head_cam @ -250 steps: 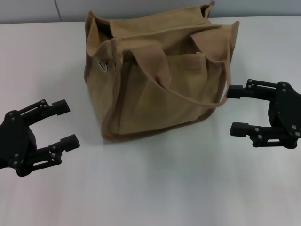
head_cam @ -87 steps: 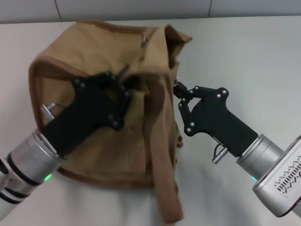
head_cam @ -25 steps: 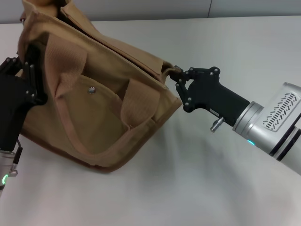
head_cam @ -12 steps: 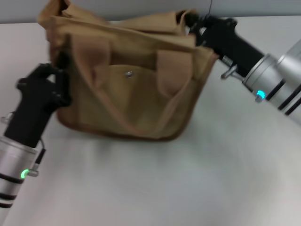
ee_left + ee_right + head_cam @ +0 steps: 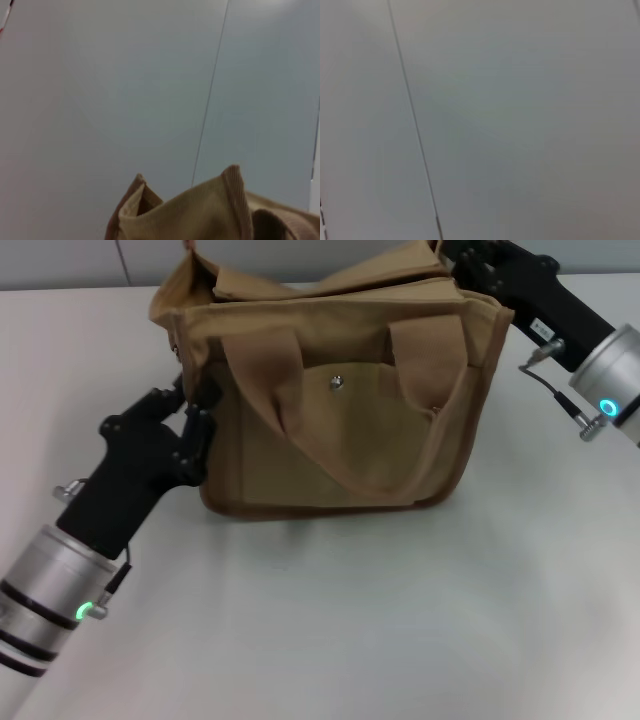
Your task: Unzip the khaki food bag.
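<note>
The bag [image 5: 335, 400] stood upright on the table [image 5: 400, 620], far from the robot and near the middle. Its pocket side with the snap [image 5: 337, 382] faced the robot. One handle [image 5: 345, 450] hung down over the pocket.

The left gripper [image 5: 190, 410] was at the left end of the bag, about midway up the side edge. Its fingers looked pressed to the cloth there, as if pinching the edge. The right gripper [image 5: 455, 252] was at the far right top corner of the bag. It was closed, but its tips were at the edge of the picture, so I cannot tell if it held the zip pull.

The top of the bag ran from left to right, so the zip line likely ran that way too, from one gripper to the other. The top flaps looked loose and a little apart, but the zip itself was hidden.

The right gripper was the one up at the top, nearer the zip. The left one sat lower and looked best placed to hold the bag steady. The left wrist view showed only a top corner of the bag. The right wrist view showed only a wall [image 5: 520, 100].
</note>
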Robot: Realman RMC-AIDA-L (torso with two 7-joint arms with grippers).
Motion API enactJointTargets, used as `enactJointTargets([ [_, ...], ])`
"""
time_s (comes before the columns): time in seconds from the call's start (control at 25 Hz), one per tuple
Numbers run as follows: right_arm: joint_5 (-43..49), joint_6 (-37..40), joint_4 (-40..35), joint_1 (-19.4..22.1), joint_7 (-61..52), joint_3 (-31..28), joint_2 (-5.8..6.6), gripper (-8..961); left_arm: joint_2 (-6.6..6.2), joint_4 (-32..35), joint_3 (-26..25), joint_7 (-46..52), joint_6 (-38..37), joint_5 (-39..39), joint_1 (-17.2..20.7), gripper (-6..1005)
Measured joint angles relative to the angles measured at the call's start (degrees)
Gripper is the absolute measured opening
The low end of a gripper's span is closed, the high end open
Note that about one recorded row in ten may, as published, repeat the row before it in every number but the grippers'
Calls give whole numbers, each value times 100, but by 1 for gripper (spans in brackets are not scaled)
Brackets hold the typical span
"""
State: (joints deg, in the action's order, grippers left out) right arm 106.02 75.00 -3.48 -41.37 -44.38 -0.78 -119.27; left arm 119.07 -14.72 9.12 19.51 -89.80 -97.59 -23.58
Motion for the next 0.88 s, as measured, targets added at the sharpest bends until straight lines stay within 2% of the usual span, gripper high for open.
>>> enactJointTargets([
  [0.08,-34,117,-64,112,-126,0,0,91,-19,131,24,86,-244,-16,65,133],
  [0.24,-45,611,-399,400,-639,27,7,211,-33,670,11,766,-748,-20,257,240],
  [0.28,-45,974,-654,568,-970,44,14,290,-35,866,7,1065,-859,-18,300,267],
  [0.36,-45,1181,-802,658,-1131,50,17,448,-53,1333,51,1822,-993,-50,351,320],
  [0.48,-27,1786,-1187,911,-1514,79,19,570,-75,2099,238,2997,-1074,-140,376,423],
  [0.6,3,2295,-1573,1135,-1866,297,52,664,-86,2506,322,3329,-1301,-156,452,536],
  [0.76,8,3007,-1961,1409,-2068,957,226,715,-169,2983,507,3431,-1995,-196,565,693],
  [0.88,10,3555,-2253,1566,-2093,1660,439,754,-281,3232,705,3532,-2338,-199,623,811],
])
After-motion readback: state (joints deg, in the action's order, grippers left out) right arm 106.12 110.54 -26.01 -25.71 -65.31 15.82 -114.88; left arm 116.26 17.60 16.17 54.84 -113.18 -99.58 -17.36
